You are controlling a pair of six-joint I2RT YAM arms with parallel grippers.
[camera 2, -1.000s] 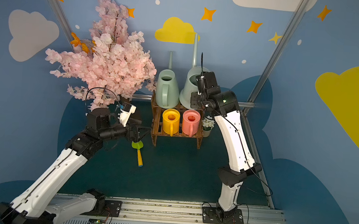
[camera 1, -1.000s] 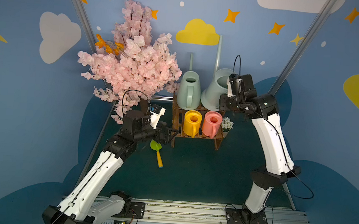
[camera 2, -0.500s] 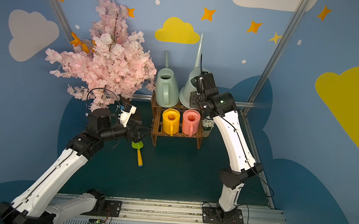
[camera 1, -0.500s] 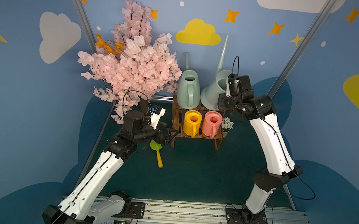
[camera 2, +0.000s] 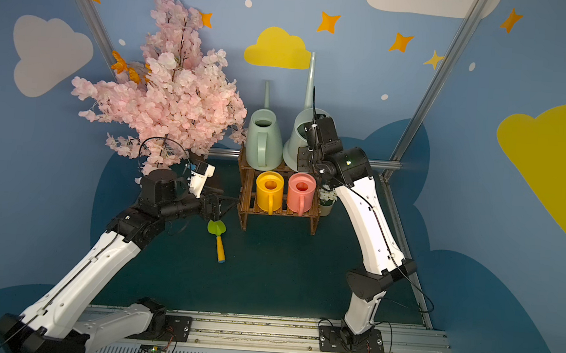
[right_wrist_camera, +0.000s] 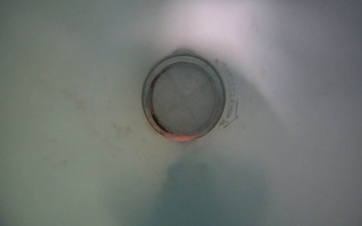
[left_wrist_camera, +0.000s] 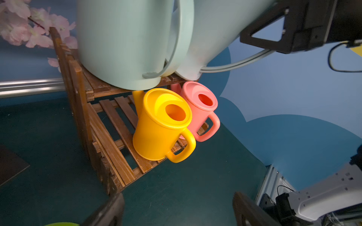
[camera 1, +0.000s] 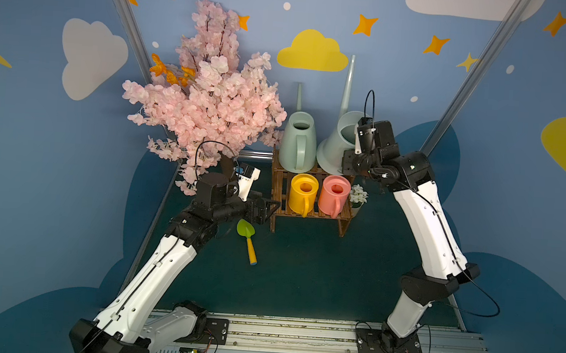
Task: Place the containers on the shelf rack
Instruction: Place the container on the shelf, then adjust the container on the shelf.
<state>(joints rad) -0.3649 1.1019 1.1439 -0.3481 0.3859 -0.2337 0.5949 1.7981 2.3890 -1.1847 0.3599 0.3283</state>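
**Blue-grey can tipped at the top tier, three cans seated**

The shelf rack (camera 1: 276,173) stands at the far middle of the bench (camera 1: 301,281). On its lower, nearer tier the small yellow can (camera 1: 302,192) sits on the left and the small pink can (camera 1: 333,194) on the right. They are side by side and upright, with their handles toward the near side.

On the upper, farther tier the tall pale green can (camera 1: 295,144) stands upright on the left half, its spout rising at the far side. Close against it on the right, the larger blue-grey can (camera 1: 333,146) leans toward the right. In the left wrist view one edge of its base (left_wrist_camera: 186,77) rests on the right end of the upper tier and the rest is lifted clear.

The right jaws are closed on this can, apparently at its rim or the top of its handle. The right arm (camera 1: 425,221) covers the exact contact in both top views. The right wrist view shows only the can's pale inside and round bottom (right_wrist_camera: 182,97).

The left jaws stand wide open and empty, high above the bench and just left of the rack, apart from the yellow can. They hang over the green blade of the toy shovel (camera 1: 250,239), which lies on the bench with its yellow handle toward the near side.

A small white-flower pot (camera 1: 358,196) sits just right of the rack, beside the pink can. A pink blossom tree (camera 1: 207,110) fills the far left.
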